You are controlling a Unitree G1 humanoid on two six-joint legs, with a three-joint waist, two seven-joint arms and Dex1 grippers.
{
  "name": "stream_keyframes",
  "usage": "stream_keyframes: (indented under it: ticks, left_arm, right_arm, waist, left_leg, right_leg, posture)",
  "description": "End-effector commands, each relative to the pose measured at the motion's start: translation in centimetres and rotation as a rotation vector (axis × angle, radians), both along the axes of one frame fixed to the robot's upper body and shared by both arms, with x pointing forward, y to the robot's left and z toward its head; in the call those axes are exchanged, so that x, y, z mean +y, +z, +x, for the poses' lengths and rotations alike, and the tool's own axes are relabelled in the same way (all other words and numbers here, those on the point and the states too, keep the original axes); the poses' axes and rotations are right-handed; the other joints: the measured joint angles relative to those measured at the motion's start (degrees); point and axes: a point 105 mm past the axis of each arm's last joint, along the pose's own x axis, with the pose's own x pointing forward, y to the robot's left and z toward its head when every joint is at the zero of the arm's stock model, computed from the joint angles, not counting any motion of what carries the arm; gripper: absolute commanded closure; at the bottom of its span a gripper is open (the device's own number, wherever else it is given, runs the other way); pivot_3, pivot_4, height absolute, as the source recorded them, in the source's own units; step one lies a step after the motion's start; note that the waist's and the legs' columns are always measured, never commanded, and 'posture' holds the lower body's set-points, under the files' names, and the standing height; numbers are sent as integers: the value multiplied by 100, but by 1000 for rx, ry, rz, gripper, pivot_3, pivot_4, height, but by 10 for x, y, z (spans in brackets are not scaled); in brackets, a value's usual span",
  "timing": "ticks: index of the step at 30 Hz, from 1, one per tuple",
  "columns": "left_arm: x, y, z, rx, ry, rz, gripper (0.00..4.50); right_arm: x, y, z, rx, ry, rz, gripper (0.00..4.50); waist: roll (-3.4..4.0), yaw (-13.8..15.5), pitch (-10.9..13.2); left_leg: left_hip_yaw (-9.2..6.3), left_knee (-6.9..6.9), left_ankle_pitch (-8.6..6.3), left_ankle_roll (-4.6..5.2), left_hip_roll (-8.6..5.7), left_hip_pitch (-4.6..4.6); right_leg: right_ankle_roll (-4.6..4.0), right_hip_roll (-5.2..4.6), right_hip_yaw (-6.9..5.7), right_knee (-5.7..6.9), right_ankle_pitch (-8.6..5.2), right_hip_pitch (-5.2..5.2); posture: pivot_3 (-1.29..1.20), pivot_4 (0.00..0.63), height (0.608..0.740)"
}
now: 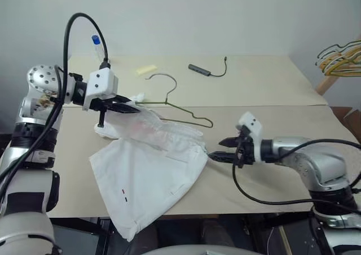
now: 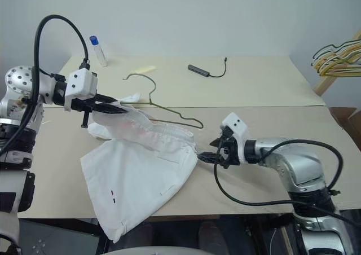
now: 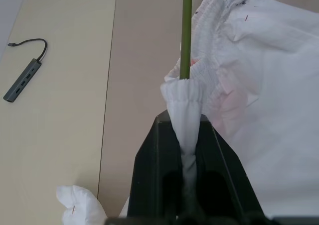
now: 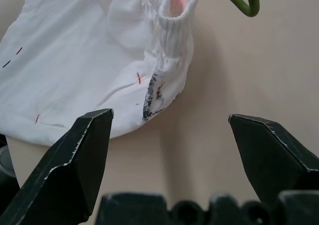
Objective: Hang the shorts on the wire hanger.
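Shorts (image 1: 149, 170) overhang the bench (image 1: 271, 131) front edge, bare bench to the right | left tool (image 1: 125, 106) pinches waistband beside wire hanger (image 1: 180, 105) | right tool (image 1: 223, 149) spread, just beside shorts.

One beige bench (image 1: 271, 91), two boards joined along a seam. White shorts (image 1: 149, 173) lay spread across its near part, one leg hem hanging over the front edge, small dark dashes near that hem, faint pink on the gathered waistband. Left end effector (image 1: 131, 107) was clamped on the raised waistband end, next to one end of the wire hanger (image 1: 175, 102), whose hook curved toward the far side. Right end effector (image 1: 223, 149) stood just beside the other waistband end, fingers spread, apart from the cloth. Far side: small bottle with blue cap (image 1: 98, 48), yellow slip (image 1: 146, 70), grey cabled adapter (image 1: 202, 69). Far right: bunch of yellowish and dark hangers (image 1: 341, 60).
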Motion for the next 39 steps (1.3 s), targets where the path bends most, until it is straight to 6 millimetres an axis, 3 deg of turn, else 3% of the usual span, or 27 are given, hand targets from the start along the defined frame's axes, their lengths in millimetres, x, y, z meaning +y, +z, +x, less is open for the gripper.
stream_keyframes:
  ticks: [1,3,7,14,19,26,31,39]
  left_arm:
    - [-2,20,2,-70,-3,-33,4500]
    - [-3,21,2,-74,-2,-35,4500]
    - [-2,23,2,-78,2,-39,4500]
    - [1,24,1,-85,11,-41,4500]
    - [1,27,-5,-82,-26,-74,4500]
    - [5,24,-13,-65,-66,-50,4500]
    - [8,14,-5,-71,-21,0,4500]
    - [7,5,1,-66,-1,27,4500]
  right_arm:
    - [14,4,4,0,8,40,342]
    - [21,5,9,18,-9,84,745]
    - [30,-1,12,30,-10,66,2081]
    - [21,-8,20,40,-75,50,4493]
    - [9,-8,28,21,-132,35,4493]
    - [-22,0,37,-15,-219,-12,4493]
    - [-41,3,37,-44,-250,-64,4493]
    - [-46,15,31,-130,-206,-123,4493]
  waist:
    - [0,0,0]
    - [0,-1,0]
    - [0,-2,0]
    - [0,1,0]
    - [0,-2,0]
    - [0,-4,0]
    - [0,-14,0]
    - [0,-19,0]
  left_leg:
    - [-1,0,0,0,0,1]
    - [-4,0,0,0,0,1]
    - [-4,0,0,0,0,1]
    - [-6,0,0,0,0,0]
    - [-6,0,0,0,0,0]
    - [-6,0,0,0,0,-1]
    - [-6,0,0,0,0,1]
    - [-5,0,0,0,0,-1]
  right_leg:
    - [0,1,-1,1,0,0]
    - [0,1,-2,2,0,1]
    - [0,0,-2,3,0,1]
    - [0,1,-4,3,0,1]
    - [0,1,-4,3,0,1]
    - [0,0,-3,2,0,1]
    - [0,0,-3,3,0,1]
    - [0,0,-3,1,0,1]
  posture:
    - [-40,0,740]
    - [-35,0,740]
    - [-31,0,740]
    - [-22,0,740]
    - [-26,0,740]
    - [-38,0,740]
    - [-47,0,740]
    - [-58,0,740]
